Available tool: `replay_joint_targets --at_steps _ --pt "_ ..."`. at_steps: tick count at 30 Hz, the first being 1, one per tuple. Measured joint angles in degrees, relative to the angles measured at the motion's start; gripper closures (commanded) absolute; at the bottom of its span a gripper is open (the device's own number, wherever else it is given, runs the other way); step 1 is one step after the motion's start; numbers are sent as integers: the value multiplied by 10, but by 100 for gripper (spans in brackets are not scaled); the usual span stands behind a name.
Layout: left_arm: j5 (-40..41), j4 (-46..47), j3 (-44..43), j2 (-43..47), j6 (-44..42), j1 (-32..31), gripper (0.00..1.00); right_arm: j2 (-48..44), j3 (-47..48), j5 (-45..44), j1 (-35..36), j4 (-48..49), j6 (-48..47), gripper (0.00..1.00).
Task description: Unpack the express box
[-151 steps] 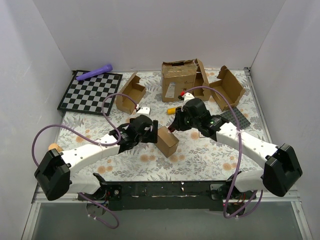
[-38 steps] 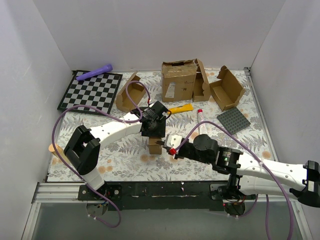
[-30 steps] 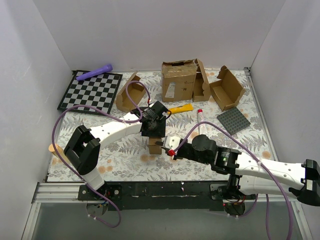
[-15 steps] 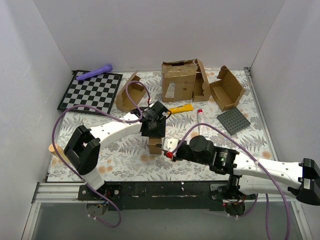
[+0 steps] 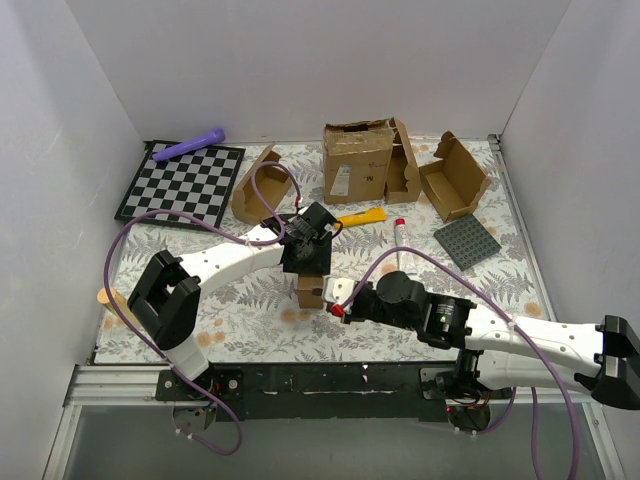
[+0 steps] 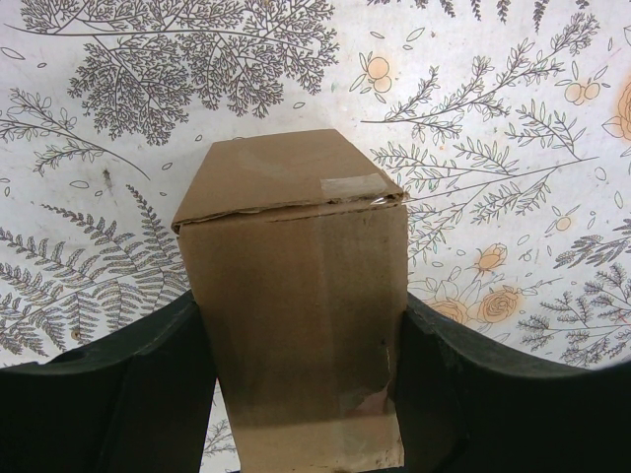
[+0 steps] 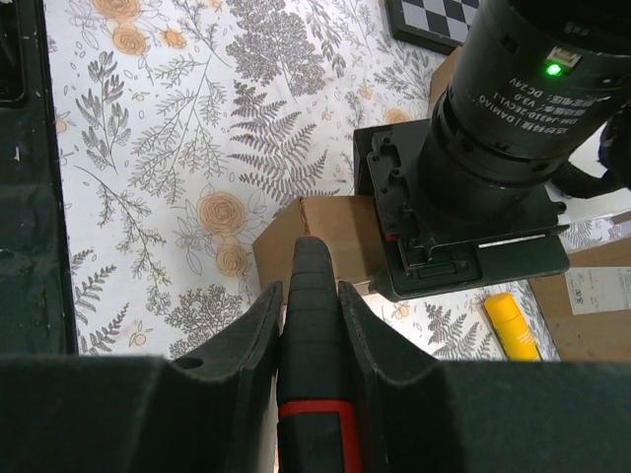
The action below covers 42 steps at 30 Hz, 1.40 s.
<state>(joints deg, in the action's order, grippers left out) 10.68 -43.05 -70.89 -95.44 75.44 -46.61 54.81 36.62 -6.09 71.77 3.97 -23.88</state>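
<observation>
Holding the express box on end with the left gripper, jaws narrowed onto its two sides, box directly beneath that wrist over the floral cloth. Gripping a black, red-banded tool in the right gripper, tip ahead of the fingers at the box's near upper edge; contact not resolvable. Flap shut under clear tape, nothing unpacked. Risks: off-centre push could twist the box out of the pinch or topple it; a shallow angle could skid along the tape and miss the seam.
</observation>
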Motion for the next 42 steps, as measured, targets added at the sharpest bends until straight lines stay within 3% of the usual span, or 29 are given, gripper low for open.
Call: replay_joint_targets --at_steps 42 --pt "-1 0 0 0 0 0 90 17 -1 -26 7 9 -5 99"
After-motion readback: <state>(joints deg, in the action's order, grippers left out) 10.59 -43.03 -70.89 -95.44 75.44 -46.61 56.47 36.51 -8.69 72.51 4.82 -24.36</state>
